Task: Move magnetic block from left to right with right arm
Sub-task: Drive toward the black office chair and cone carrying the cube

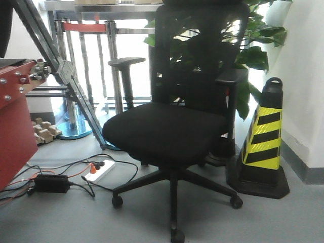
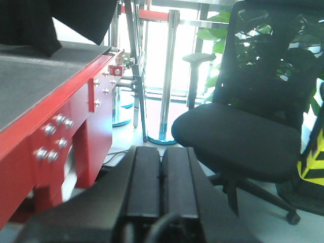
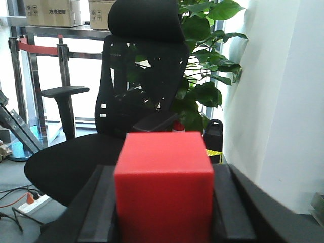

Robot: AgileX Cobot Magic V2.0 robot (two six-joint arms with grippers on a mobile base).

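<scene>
**When Gripped, Ready To Go Right**

Clamped on the magnetic block [image 3: 163,190]: right gripper [image 3: 163,174], one jaw each side, block square in the middle, no long side. Pressed together, empty: left gripper [image 2: 161,152]. Likely next: carry right.

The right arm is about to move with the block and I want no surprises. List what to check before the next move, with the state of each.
1. Red block held in the right claw: ok, a finger sits against each side.
2. Block square in the grip: ok, its top edge looks level.
3. Left claw shut and empty: ok.
4. Set-down spot on the table: cannot tell, the right wrist view does not show it past the block.
5. Clearance under the block: cannot tell, the underside is hidden.
</scene>
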